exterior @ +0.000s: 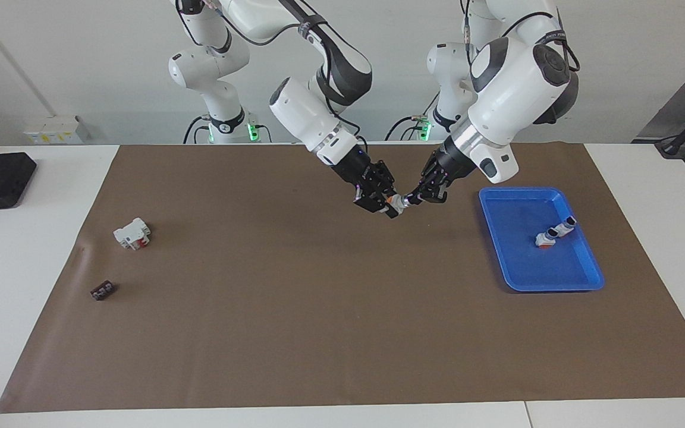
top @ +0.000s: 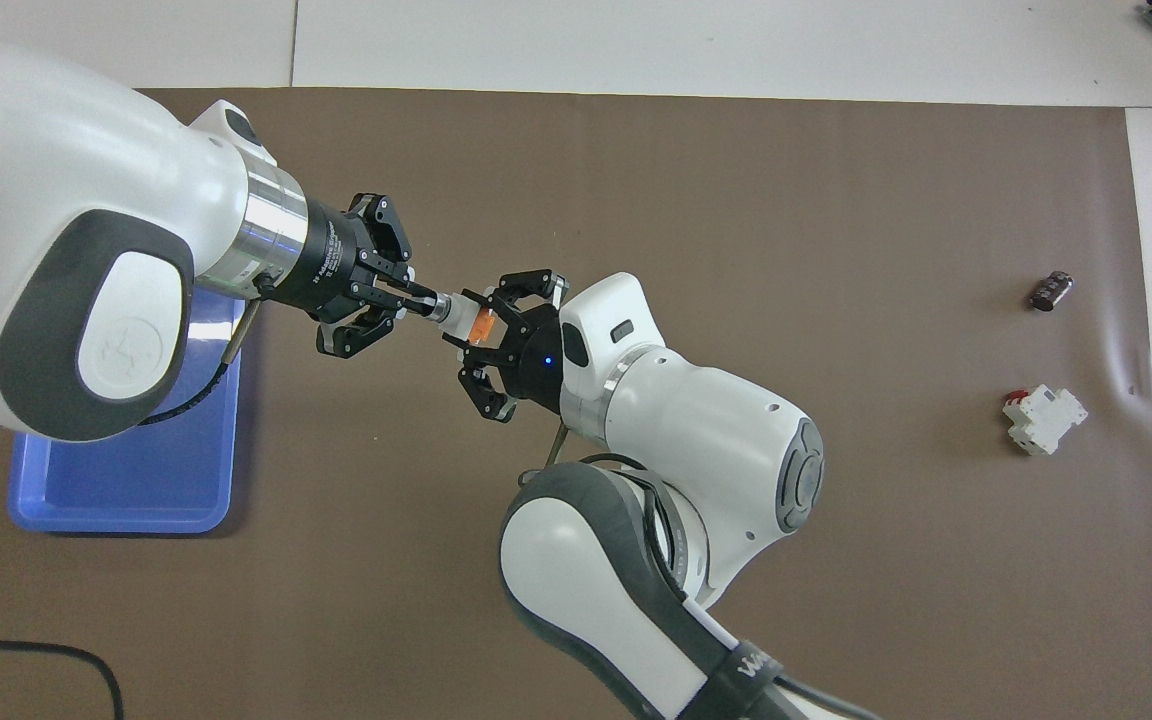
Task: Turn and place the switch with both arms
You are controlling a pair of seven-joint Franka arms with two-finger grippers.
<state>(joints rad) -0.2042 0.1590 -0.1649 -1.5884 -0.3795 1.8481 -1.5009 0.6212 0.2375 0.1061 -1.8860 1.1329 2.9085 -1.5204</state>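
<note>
My right gripper hangs over the middle of the brown mat, its fingers pinched on the orange-and-white body of the switch, which is up off the table between my two hands. My left gripper meets it from the switch's knob end, its fingertips closed on the black-and-silver knob tip, so both hands grip the same small part at once, tip to tip. In the overhead view my left gripper sits at about nine o'clock from the switch and my right at about four o'clock. In the facing view, at about four o'clock from the held switch and toward my left arm's end of the table, the blue tray rests on the mat, and a second small switch lies inside it, on the tray floor near the rim toward that end of the table; in the overhead view my left arm covers that piece. Toward my right arm's end of the mat lies the white block with a red part, and a small dark piece lies apart from it, farther from my bases, at about seven o'clock from the block in the facing view.
</note>
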